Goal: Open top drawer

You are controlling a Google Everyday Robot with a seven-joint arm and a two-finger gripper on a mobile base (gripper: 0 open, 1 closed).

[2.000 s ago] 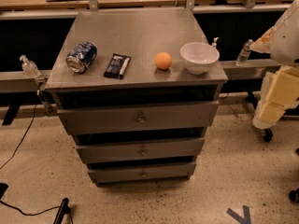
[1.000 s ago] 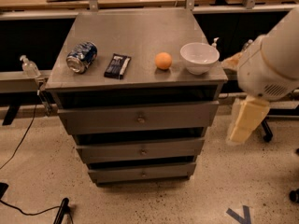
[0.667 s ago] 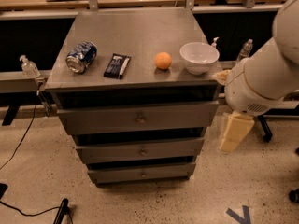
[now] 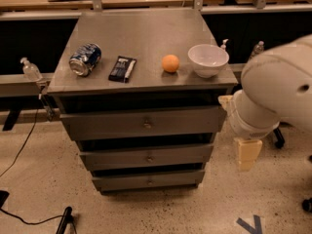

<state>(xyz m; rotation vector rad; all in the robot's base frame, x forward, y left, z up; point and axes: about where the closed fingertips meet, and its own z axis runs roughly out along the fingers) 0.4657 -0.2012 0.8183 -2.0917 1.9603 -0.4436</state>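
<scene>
At far left, off the counter, a clear pump bottle on a low rail. On the grey metal counter, in a row near its front edge: a blue soda can lying on its side, then a black snack packet lying flat, an orange, and a white bowl upright near the right-hand corner, each apart from its neighbour. Directly under the counter top, the top drawer, wide grey front facing forward with a small round knob at its centre, apparently pushed in. Below it, the middle drawer and the bottom drawer, narrower and shorter. To the right of the cabinet, the bulky white robot arm, level with the top drawer's right end. Beneath the arm, the cream-coloured gripper, hanging downward over the speckled floor, beside the middle drawer's right end, clear of the top drawer and its knob; spread open.
</scene>
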